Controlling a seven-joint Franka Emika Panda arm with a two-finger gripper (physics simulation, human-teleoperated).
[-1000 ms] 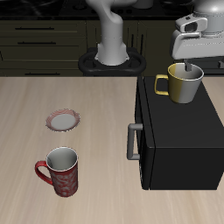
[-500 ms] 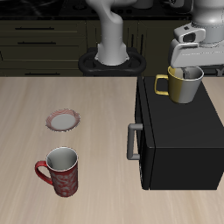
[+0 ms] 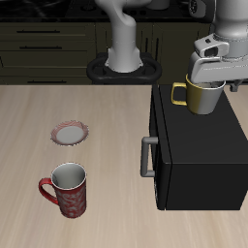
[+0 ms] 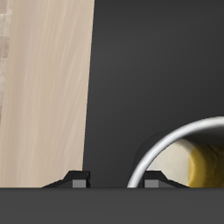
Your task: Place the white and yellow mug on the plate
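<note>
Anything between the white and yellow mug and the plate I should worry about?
Exterior view: from the white and yellow mug, only the black box's top and bare table lie before the plate.

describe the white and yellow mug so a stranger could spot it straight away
Find the big black box on the wooden table; the white and yellow mug stands on its top, under the gripper. Unlike the red-patterned mug down on the table, it is part mustard yellow, part white.

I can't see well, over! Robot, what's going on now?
Gripper open, at the white and yellow mug's rim. Mug atop black box. Plate bare; red mug nearby.
</note>
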